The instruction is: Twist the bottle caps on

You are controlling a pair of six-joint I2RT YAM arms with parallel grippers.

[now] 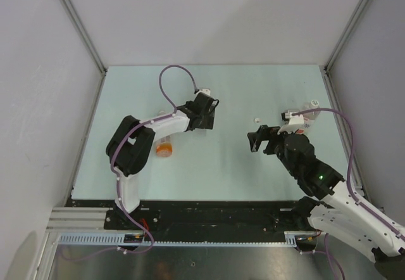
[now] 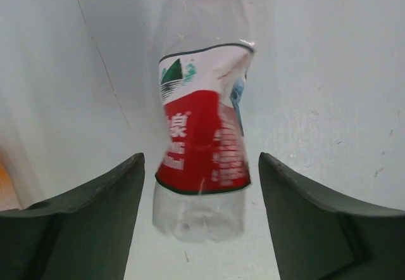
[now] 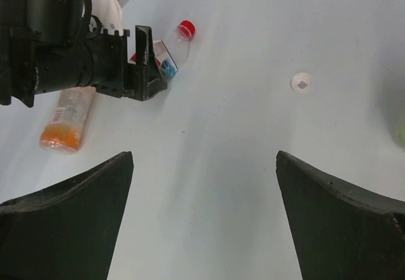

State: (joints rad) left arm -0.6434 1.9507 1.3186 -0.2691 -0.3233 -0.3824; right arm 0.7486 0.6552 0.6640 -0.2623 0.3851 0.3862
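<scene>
Overhead looks down; low wrist views share bottle [image 2: 202, 140].

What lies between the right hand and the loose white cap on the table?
Nothing but bare table: in the right wrist view, the stretch from the right hand to the white cap holds no object.

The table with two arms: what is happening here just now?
The left gripper is open around the bottle with the red-and-white label, which lies on the table; its fingers do not touch it yet. A red cap sits at its neck. The right gripper is open and empty over the table, with a loose white cap lying beyond it. The bottle with orange liquid lies untouched beside the left arm.
</scene>
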